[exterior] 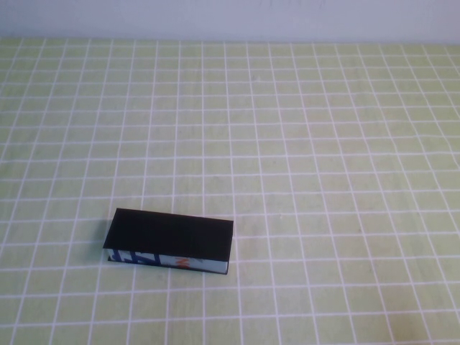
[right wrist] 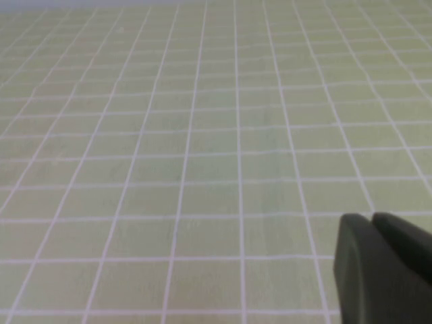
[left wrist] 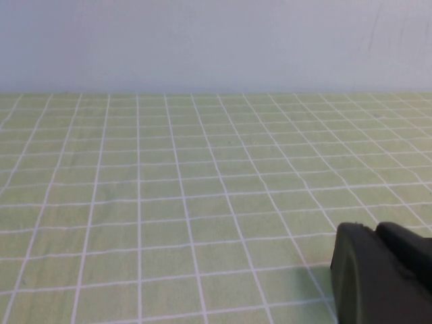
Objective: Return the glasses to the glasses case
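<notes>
Desk point(exterior: 323, 180): pale green cloth ruled with a white square grid. Glasses case point(exterior: 171, 235): black lid, its front side white with blue and orange print. Left tool point(left wrist: 381, 273) and right tool point(right wrist: 385, 266): black. Wall point(exterior: 230, 18): plain pale bluish white.

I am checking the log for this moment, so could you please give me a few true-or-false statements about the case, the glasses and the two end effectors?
1. The glasses case lies with its lid closed. True.
2. The glasses lie on the tablecloth beside the case. False: no glasses show in any view.
3. The case's printed side faces the robot. True: white with blue and orange print.
4. The left end effector hovers over the case. False: its wrist view shows cloth and the wall, and neither arm appears in the high view.
5. The right end effector holds the case. False: only cloth lies before it.
</notes>
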Controlling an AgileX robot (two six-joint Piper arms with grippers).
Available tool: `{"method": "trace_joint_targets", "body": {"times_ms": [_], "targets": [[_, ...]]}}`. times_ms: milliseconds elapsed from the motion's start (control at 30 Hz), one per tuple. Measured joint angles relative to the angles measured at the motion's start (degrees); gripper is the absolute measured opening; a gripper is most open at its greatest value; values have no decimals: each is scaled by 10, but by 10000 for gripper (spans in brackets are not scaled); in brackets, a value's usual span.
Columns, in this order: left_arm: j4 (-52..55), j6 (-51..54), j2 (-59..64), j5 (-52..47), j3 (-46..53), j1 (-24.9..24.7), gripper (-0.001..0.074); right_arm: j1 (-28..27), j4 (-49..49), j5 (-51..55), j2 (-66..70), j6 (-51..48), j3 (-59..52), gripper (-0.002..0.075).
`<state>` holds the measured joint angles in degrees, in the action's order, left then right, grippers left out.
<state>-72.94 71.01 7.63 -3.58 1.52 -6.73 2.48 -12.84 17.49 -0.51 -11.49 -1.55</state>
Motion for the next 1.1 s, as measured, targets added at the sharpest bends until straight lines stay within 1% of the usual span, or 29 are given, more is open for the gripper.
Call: {"method": "trace_joint_targets", "body": {"times_ms": [167, 833, 1000, 1067, 1100], "targets": [[0, 0, 0, 0, 0, 0, -2, 0, -8, 29, 0, -11, 0, -11], [0, 0, 0, 1, 0, 0, -2, 0, -9, 29, 0, -13, 0, -11], [0, -3, 0, 30, 0, 0, -2, 0, -9, 29, 0, -13, 0, -11], [24, -26, 0, 53, 0, 0, -2, 0, -9, 29, 0, -13, 0, -11], [62, -59, 0, 60, 0, 0, -2, 0, -9, 29, 0, -14, 0, -11]]}}
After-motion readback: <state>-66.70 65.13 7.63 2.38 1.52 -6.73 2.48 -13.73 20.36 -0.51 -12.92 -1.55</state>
